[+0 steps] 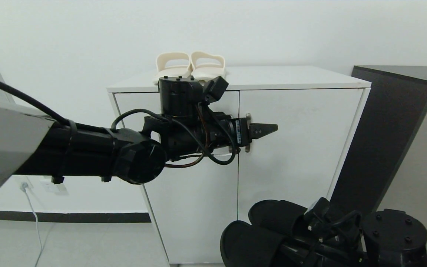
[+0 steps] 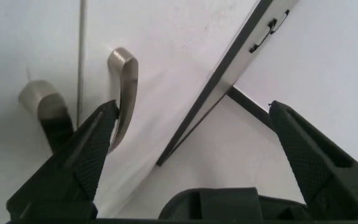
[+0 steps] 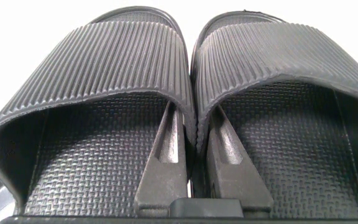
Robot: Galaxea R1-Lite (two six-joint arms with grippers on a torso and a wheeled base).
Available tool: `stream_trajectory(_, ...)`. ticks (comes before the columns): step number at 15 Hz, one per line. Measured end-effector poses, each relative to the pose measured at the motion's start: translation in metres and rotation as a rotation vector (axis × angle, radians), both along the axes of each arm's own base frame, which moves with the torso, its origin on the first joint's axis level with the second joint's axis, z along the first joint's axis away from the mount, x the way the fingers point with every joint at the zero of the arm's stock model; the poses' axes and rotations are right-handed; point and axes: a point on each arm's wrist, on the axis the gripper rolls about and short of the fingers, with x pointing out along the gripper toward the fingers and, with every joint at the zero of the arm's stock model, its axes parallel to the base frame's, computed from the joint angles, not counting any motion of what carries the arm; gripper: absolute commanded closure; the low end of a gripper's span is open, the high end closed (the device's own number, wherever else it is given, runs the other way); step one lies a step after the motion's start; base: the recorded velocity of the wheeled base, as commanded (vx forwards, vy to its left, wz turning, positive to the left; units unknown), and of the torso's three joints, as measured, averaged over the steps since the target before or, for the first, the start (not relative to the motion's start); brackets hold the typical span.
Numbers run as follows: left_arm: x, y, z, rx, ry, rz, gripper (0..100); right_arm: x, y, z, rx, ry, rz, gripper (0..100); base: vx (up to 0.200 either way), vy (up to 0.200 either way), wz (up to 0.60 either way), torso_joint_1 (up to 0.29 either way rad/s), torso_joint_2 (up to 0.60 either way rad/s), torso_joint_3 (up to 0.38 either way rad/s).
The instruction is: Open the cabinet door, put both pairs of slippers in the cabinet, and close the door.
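Door (image 1: 302, 159), the right one of the white cabinet (image 1: 291, 78), is sitting shut in the middle of the frame, meeting the left door (image 1: 195, 207) at the centre seam. Its handle (image 1: 248, 116) is standing just right of that seam. The left gripper (image 1: 269, 129) is hanging in front of the handle with its jaws spread wide. In the left wrist view one finger (image 2: 86, 155) is lying just beside the handle (image 2: 124, 81); contact cannot be told.

The step in hand is likely gripping the handle. The jaws should be straddling it squarely before closing, and the pull should be following the hinge arc rather than coming straight back.

The black slippers (image 1: 265, 230) are hanging at the lower right of the frame, low before the right door. The right gripper (image 3: 199, 149) is pinching their two inner walls together. That arm is probably needing to stay out of the door's swing.

The cream slippers (image 1: 190, 66) are waiting on the cabinet top, upper centre. A dark unit (image 1: 384, 141) is standing close at the right and may be limiting the opening.
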Motion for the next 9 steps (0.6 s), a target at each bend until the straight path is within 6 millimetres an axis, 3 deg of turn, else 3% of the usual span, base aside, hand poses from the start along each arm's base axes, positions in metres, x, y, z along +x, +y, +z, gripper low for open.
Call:
stream_trajectory(3,0.004,-0.003,-0.004,0.004,0.008,-0.001,0,0.0,0.0,0.0,0.0,0.002,0.002,100,0.0,0.0,0.0,0.0,0.0,0.0)
stream_trajectory(4,0.005,-0.003,-0.006,0.005,0.011,0.0,100,-0.001,0.0,-0.001,0.0,0.005,0.012,100,0.0,0.0,0.0,0.0,0.0,0.0)
stream_trajectory(9,0.001,0.0,-0.015,0.026,0.04,0.0,100,-0.01,-0.003,-0.004,0.009,0.043,0.113,100,0.0,0.0,0.0,0.0,0.0,0.0)
